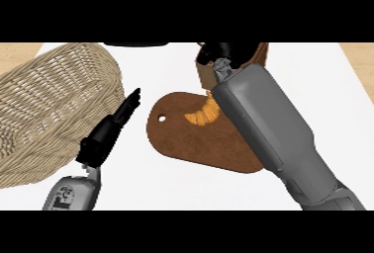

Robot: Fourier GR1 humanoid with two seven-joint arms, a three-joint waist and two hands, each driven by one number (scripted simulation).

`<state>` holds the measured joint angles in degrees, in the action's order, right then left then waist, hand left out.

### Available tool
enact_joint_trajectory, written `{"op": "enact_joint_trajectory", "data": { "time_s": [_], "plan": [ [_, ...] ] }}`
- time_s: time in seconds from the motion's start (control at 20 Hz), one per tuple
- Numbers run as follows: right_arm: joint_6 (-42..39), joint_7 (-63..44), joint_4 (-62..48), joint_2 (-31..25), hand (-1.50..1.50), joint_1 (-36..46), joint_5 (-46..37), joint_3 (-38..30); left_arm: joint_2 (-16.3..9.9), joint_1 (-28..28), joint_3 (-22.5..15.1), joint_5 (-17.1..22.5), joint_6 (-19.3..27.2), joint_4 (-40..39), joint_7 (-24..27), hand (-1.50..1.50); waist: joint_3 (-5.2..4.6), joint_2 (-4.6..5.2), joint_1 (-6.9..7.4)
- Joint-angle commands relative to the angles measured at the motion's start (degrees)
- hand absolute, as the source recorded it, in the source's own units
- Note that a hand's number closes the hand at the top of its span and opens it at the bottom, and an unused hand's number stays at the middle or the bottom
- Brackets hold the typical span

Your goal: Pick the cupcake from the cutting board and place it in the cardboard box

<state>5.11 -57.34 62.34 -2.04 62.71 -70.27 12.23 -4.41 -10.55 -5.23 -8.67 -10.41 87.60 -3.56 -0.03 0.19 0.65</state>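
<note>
A: Cupcake, orange ribbed paper cup [201,114], sits on brown wooden cutting board [197,141], mostly hidden under right forearm.
B: Right hand [219,54] fingers?
A: Can't tell. Left hand [116,123] fingers straight, together. Prob. light, soft; take by wrapper sides.

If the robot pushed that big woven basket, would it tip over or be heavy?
The wicker basket is probably light for its size, since it is thin open weave. It seems upright, its rim facing up, so a push might slide it rather than tip it. The woven wall would likely flex slightly rather than break.
</note>
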Motion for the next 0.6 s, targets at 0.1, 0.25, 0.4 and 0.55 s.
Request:
{"op": "enact_joint_trajectory", "data": {
  "time_s": [0.1, 0.25, 0.4, 0.55],
  "plan": [
    [5.3, 3.6, -12.9, -0.1, 1.5, 3.1, -0.5, -5.1, 0.9, -0.3, -0.7, -0.6, 0.2, 0.7, -0.4, 0.0, 0.01, 0.02, 0.29],
    [7.5, 6.3, -17.1, -1.3, 1.5, 2.3, 0.1, -7.0, 0.6, 0.0, 0.2, -0.6, 0.1, -1.8, 1.5, 0.0, 0.01, 0.11, 0.24],
    [14.2, 7.5, -25.6, 0.0, 1.5, 1.8, 0.0, -8.9, 1.0, -1.1, -0.9, -1.1, 0.4, 1.9, -2.9, 0.0, 0.03, 0.37, 1.18],
    [17.5, 7.0, -24.3, 0.4, -1.5, 1.6, 5.5, -14.6, 0.3, -2.5, 0.8, 0.9, -0.9, 0.9, -3.4, 0.0, 0.05, 0.37, 0.93]
  ]
}}
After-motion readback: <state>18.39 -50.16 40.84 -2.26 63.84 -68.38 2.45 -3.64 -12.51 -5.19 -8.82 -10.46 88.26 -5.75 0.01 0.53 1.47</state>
